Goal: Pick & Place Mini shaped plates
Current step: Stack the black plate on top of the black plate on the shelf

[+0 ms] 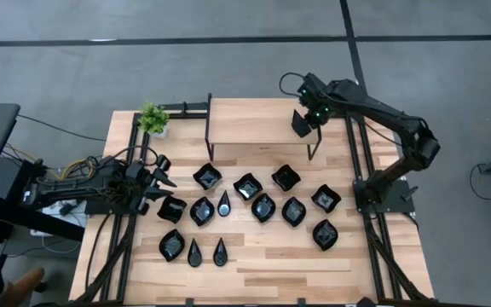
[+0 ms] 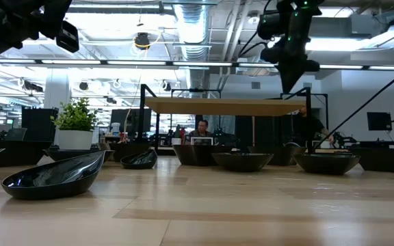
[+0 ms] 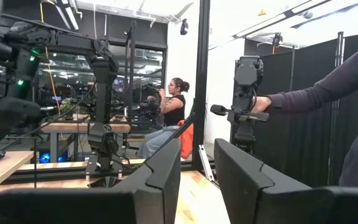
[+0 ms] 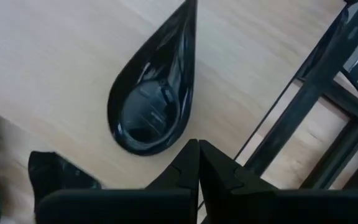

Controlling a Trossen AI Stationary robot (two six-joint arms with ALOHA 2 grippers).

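Two arms raised: right gripper [image 1: 302, 123] over shelf [image 1: 254, 119], jaws shut, empty; left gripper [image 1: 158, 170] jaws part-open, empty.

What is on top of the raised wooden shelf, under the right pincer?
One teardrop plate lies on the raised wooden shelf beneath the shut right pincer. From overhead the arm covers it.

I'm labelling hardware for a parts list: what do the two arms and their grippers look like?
Both arms are dark, jointed and tubular. The right arm shows green lights near its wrist. The left arm trails black cables. Each gripper has two flat black angular fingers.
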